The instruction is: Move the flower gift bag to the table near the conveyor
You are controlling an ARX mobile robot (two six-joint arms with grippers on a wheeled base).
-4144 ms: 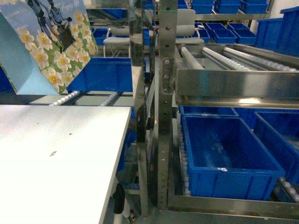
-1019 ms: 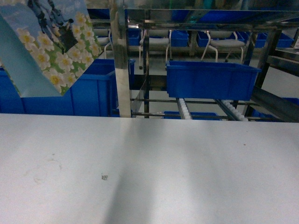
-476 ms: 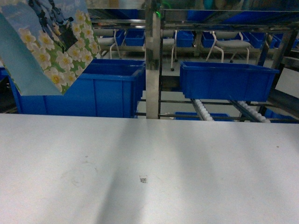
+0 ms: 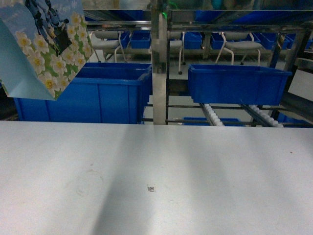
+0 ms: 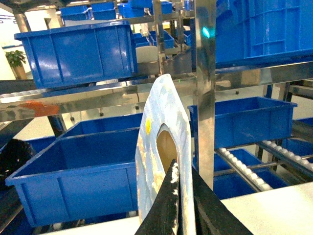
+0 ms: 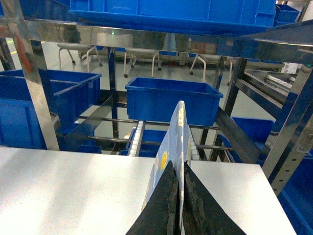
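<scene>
The flower gift bag (image 4: 44, 44), pale blue with white-and-yellow blossoms, hangs tilted at the top left of the head view, above the table's (image 4: 205, 161) far edge. Neither gripper shows in that view. In the left wrist view my left gripper (image 5: 182, 170) is shut on the bag's cut-out handle (image 5: 164, 112). In the right wrist view my right gripper (image 6: 178, 167) is shut on a thin pale-blue edge with a yellow spot (image 6: 173, 132), which looks like the bag, over the table (image 6: 58, 186). The conveyor's white rollers (image 4: 212, 115) run just behind the table.
Blue bins (image 4: 93, 93) (image 4: 237, 83) sit on the rack behind the table. A steel post (image 4: 159, 63) stands at the middle, and chairs (image 4: 242, 46) are farther back. A small black code mark (image 4: 151, 188) lies on the tabletop. The table's right end (image 6: 274, 205) borders a steel upright.
The head view swung from the rack's side to face the table square on. In the last half second the bag shifted a little left and up; the background barely moved.
</scene>
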